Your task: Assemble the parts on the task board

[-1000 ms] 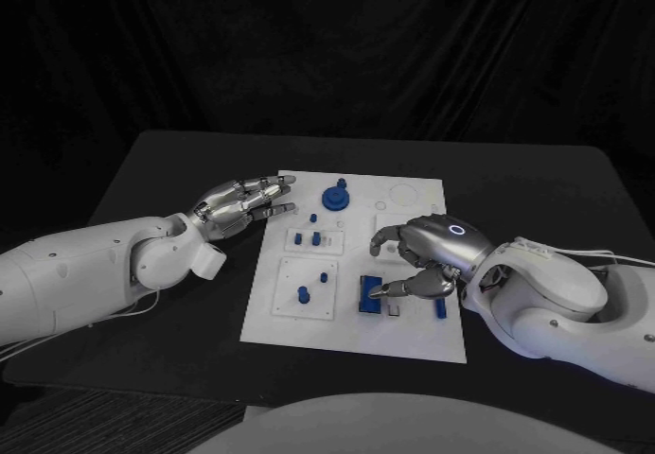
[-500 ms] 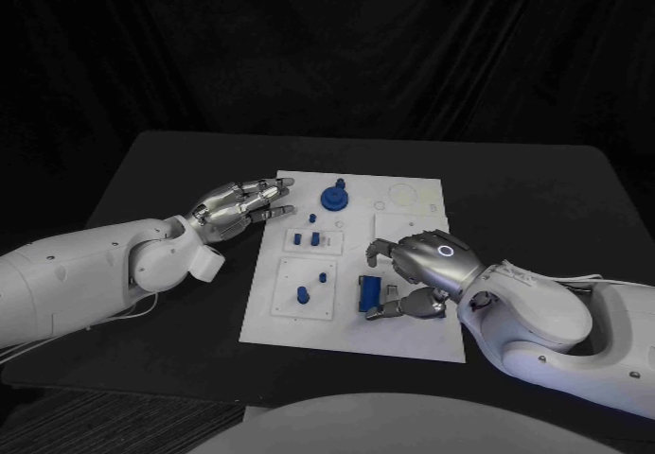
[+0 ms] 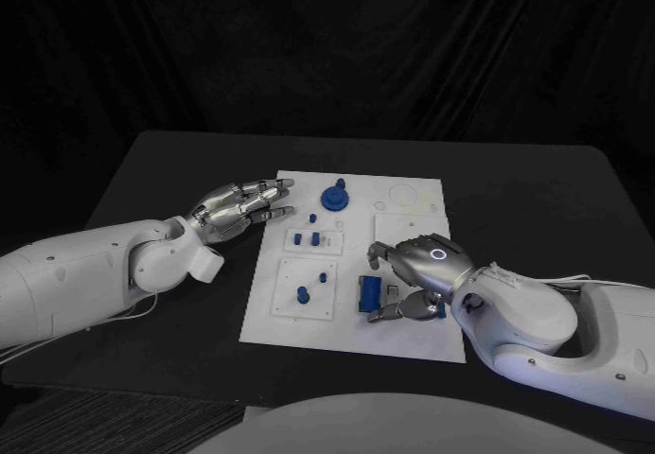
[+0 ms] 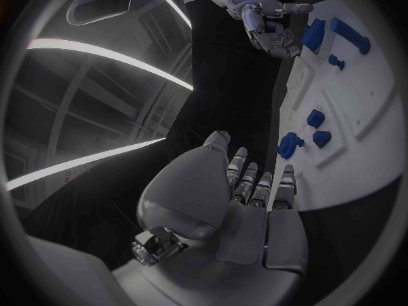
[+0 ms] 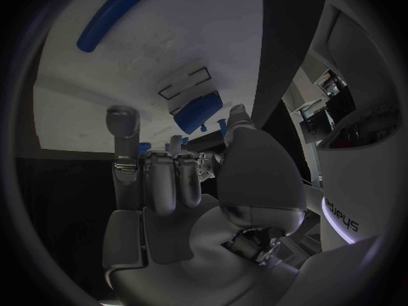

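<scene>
The white task board (image 3: 342,336) lies mid-table. A round blue part (image 3: 336,199) stands near its far edge. Small blue pieces (image 3: 315,237) sit in a frame below it, and another small piece (image 3: 303,294) sits in a nearer frame. A blue block (image 3: 368,294) lies in the board's near middle. My right hand (image 3: 416,272) hovers over the board beside that block, fingers curled down, thumb tip close to the blue block (image 5: 197,112); I see nothing in its grip. My left hand (image 3: 246,203) floats at the board's left edge, fingers stretched out and holding nothing.
A long blue bar (image 5: 111,15) lies on the board under the base of my right thumb. The black table (image 3: 546,189) runs wide on both sides of the board. My left forearm (image 3: 110,270) lies over the table's left part.
My right hand has drawn nearer to me and lower over the board, now covering the blue bar that showed beside it. The left hand has stayed put.
</scene>
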Motion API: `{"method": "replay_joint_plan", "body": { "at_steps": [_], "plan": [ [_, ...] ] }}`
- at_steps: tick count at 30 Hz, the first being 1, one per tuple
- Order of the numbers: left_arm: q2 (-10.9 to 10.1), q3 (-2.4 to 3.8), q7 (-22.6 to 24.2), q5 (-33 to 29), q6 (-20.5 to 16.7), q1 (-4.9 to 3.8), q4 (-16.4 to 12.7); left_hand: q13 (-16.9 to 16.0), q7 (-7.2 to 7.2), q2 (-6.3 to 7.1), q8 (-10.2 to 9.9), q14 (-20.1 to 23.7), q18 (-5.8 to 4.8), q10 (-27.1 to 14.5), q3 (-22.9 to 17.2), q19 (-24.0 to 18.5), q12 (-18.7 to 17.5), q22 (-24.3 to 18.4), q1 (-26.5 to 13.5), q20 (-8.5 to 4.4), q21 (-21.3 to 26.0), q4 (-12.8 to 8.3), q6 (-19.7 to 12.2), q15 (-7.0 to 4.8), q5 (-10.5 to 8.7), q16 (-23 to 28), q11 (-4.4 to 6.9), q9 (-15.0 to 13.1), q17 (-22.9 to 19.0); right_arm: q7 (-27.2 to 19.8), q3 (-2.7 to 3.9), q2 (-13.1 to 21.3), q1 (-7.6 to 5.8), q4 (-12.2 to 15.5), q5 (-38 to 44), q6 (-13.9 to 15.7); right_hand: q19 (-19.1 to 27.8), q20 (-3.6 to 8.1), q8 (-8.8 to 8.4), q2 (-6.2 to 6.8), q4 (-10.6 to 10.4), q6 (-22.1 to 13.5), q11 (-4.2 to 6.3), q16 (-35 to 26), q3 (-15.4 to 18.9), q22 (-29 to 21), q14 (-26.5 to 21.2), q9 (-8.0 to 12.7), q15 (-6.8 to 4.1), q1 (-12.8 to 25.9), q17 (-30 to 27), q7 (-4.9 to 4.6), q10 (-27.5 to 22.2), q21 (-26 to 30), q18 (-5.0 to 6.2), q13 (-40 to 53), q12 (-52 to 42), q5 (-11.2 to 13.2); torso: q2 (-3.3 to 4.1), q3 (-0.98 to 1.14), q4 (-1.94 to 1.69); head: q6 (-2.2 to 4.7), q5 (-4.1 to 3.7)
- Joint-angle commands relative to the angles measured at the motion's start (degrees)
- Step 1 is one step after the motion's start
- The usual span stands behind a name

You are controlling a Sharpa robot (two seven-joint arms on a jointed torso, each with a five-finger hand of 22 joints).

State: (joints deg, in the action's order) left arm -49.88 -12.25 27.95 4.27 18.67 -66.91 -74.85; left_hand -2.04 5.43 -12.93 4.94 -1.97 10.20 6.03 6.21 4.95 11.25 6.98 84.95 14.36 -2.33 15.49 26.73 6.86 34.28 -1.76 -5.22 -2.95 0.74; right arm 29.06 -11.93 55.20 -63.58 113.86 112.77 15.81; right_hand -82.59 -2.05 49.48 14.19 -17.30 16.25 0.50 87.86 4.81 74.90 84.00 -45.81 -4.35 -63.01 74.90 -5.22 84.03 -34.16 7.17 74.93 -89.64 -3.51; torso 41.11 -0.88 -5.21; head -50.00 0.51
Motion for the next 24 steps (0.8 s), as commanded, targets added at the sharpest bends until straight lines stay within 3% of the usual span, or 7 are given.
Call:
{"method": "replay_joint_plan", "body": {
  "at_steps": [1, 8, 14, 16, 18, 22, 24],
  "plan": [
    [0.05, 0.05, 0.44, -0.2, 1.0, 0.11, -0.09, -0.07, 0.1, -0.01, 0.31, -0.09, 0.23, -0.01, -0.23, 0.16, 0.36, 0.04, 0.51, 0.21, 0.03, 0.0, 0.08, 0.56, 0.24, -0.38, -0.49, -0.06, 0.1, 2.06, 0.01, -0.24, 0.2, -0.37, 1.11, -1.95, 0.06, -0.03, 0.73, -1.21, 0.22, -0.57, -0.36, -0.35, -0.67, 2.08, 4.77, 0.5, 0.37, -0.01, 9.18, -0.06, 5.97, 0.51, 0.93, 15.07, -0.36, -1.79, 0.05, -0.03, -0.05, 0.0, -0.2],
    [0.1, 0.05, 0.3, -0.2, 1.17, 0.13, -0.12, -0.08, 0.11, 0.02, 0.33, -0.14, 0.23, 0.0, -0.25, 0.23, 0.41, 0.12, 0.54, 0.24, 0.0, -0.02, 0.09, 0.65, 0.23, -0.42, -0.48, -0.06, 0.12, 1.86, 0.01, -0.83, 0.46, -0.6, 1.12, -2.2, -0.19, -0.06, 2.36, -2.31, 0.29, -0.29, -0.32, -0.33, -1.69, 1.92, 4.8, 1.41, 0.37, -0.79, 9.27, 0.01, 5.97, 0.96, 0.95, 15.07, -0.36, -6.16, 0.04, -0.04, -0.03, 0.0, -0.14],
    [0.11, 0.05, 0.22, -0.2, 1.26, 0.14, -0.11, -0.08, 0.11, 0.02, 0.33, -0.14, 0.23, 0.0, -0.25, 0.23, 0.41, 0.12, 0.54, 0.24, 0.0, -0.02, 0.09, 0.65, 0.23, -0.42, -0.48, -0.06, 0.12, 1.36, 0.02, -1.11, 0.59, -0.66, 1.12, -1.99, -0.58, 0.09, 4.35, -4.23, 0.42, 0.41, -0.09, -0.33, -3.25, 1.88, 4.82, 2.9, 0.2, -1.93, 9.36, 0.28, 5.97, 1.31, 0.94, 15.07, -0.36, -17.51, 0.03, -0.05, -0.04, 0.0, -0.08],
    [0.12, 0.05, 0.18, -0.2, 1.3, 0.14, -0.1, -0.07, 0.11, 0.02, 0.33, -0.18, 0.23, -0.01, -0.28, 0.29, 0.39, 0.16, 0.56, 0.28, -0.03, -0.03, 0.05, 0.76, 0.22, -0.46, -0.49, -0.06, 0.13, 1.14, 0.02, -1.16, 0.62, -0.66, 1.12, -1.99, -0.66, 0.12, 4.67, -4.55, 0.45, 0.63, -0.06, -0.32, -3.49, 1.91, 4.83, 3.26, 0.14, -2.03, 9.39, 0.34, 5.97, 1.29, 0.91, 15.07, -0.36, -19.77, 0.01, -0.06, -0.02, 0.0, -0.08],
    [0.12, 0.05, 0.14, -0.2, 1.36, 0.15, -0.09, -0.07, 0.11, 0.02, 0.33, -0.18, 0.23, -0.01, -0.28, 0.29, 0.39, 0.16, 0.56, 0.28, -0.03, -0.03, 0.05, 0.76, 0.22, -0.46, -0.49, -0.06, 0.13, 0.99, 0.02, -1.24, 0.64, -0.68, 1.12, -2.01, -0.82, 0.21, 5.12, -4.89, 0.52, 1.07, 0.06, -0.28, -3.85, 1.96, 4.86, 4.0, 0.05, -2.21, 9.5, 0.47, 5.97, 1.32, 0.9, 15.07, -0.36, -24.58, 0.03, -0.02, -0.01, 0.0, -0.09],
    [0.13, 0.05, 0.11, -0.2, 1.42, 0.15, -0.06, -0.07, 0.11, 0.02, 0.33, -0.18, 0.23, -0.01, -0.28, 0.29, 0.39, 0.16, 0.56, 0.28, -0.03, -0.03, 0.05, 0.76, 0.22, -0.46, -0.49, -0.06, 0.13, 0.67, 0.02, -1.36, 0.66, -0.69, 0.74, -1.86, -0.91, 0.23, 5.25, -5.05, 0.54, 1.22, 0.09, -0.23, -3.97, 2.03, 4.88, 4.32, 0.03, -2.27, 9.61, 0.5, 5.97, 1.14, 0.86, 15.07, -0.36, -25.67, 0.08, -0.02, -0.05, 0.0, -0.1],
    [0.14, 0.05, 0.1, -0.2, 1.42, 0.15, -0.03, -0.07, 0.11, 0.0, 0.36, -0.25, 0.23, 0.0, -0.33, 0.36, 0.44, 0.21, 0.58, 0.35, -0.07, -0.02, 0.07, 0.89, 0.22, -0.51, -0.49, -0.06, 0.15, 0.44, 0.02, -1.38, 0.67, -0.7, 0.29, -1.6, -1.05, 0.29, 5.62, -5.62, 0.61, 1.86, 0.16, -0.17, -4.48, 2.1, 4.92, 5.12, -0.04, -2.61, 9.77, 0.59, 5.97, 1.22, 0.85, 15.07, -0.36, -29.07, 0.05, -0.03, -0.05, 0.0, -0.06]
  ]
}}
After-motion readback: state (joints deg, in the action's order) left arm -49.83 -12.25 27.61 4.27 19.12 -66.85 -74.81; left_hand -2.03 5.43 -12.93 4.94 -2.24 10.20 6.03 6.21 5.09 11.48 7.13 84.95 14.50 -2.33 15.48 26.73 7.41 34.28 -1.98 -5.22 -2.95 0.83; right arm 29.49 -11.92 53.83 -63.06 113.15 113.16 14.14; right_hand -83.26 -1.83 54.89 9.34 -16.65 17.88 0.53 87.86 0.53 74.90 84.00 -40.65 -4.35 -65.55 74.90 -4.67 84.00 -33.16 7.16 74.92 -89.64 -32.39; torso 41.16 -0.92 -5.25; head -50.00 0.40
